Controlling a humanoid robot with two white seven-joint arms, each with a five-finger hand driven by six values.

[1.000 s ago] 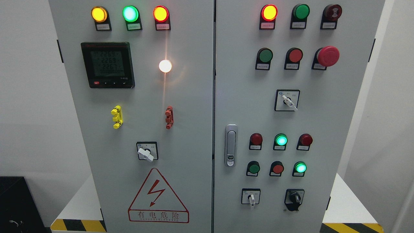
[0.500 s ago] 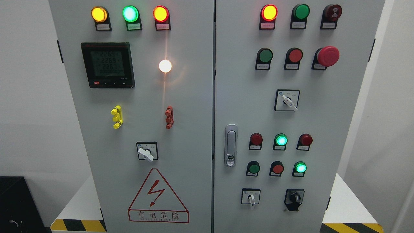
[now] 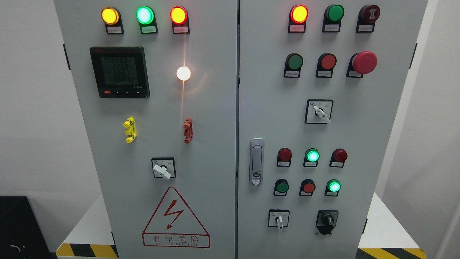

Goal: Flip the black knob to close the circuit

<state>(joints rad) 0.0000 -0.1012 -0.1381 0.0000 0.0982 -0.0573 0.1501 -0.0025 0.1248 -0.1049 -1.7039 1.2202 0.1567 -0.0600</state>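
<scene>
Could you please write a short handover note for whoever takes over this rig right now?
Hands: neither the left nor the right hand is in the head view.
Things: the black knob sits at the lower right of the cabinet's right door, right of a white-handled switch and below a lit green lamp.
Done: nothing visible; no hand is on or near the knob.
Left: bring a hand up to the knob, grasp it and turn it to close the circuit. Which way it must turn I cannot tell from here.
</scene>
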